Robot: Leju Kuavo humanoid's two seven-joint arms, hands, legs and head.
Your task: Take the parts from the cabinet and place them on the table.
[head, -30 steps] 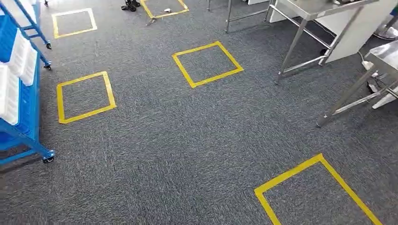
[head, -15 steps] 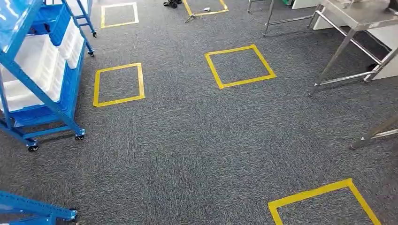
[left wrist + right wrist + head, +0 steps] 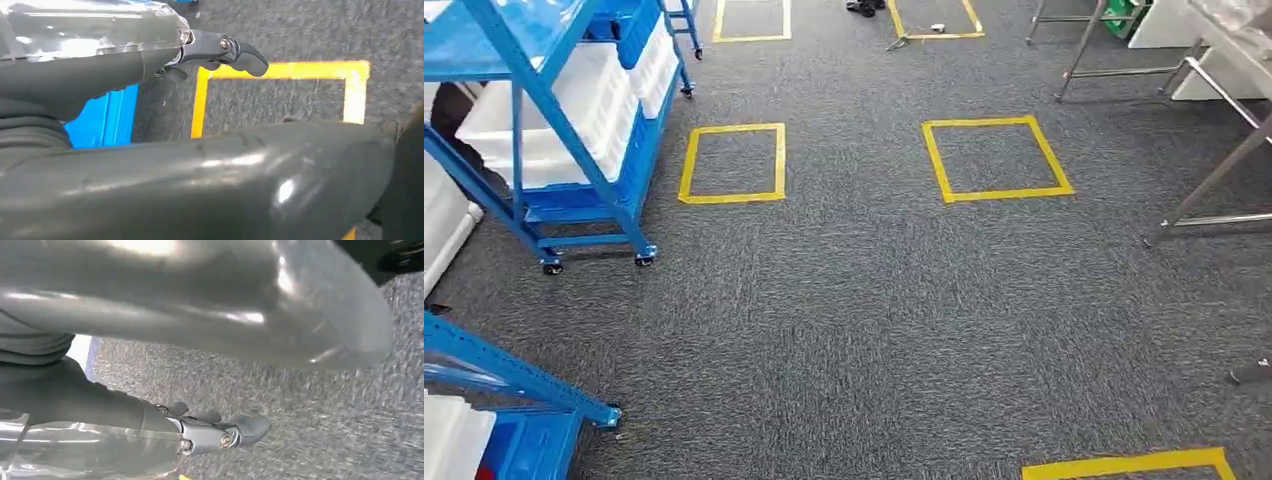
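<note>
Cabinet bins, contents perhaps hidden

1. The head view looks forward and down from high on the body over the grey carpet, taking in a wide stretch: yellow tape squares, a blue wheeled cabinet and the steel legs of a tabletop far off to the side.
2. The left wrist view sits close behind the left hand and faces down at the floor; beyond the fingers lies a yellow tape square, with a blue surface beside the hand.
3. The right wrist view sits just as close behind the right hand, also facing the floor; carpet lies past its fingers.
4. All three views share the carpet; the head and left wrist views share yellow tape and blue.
</note>
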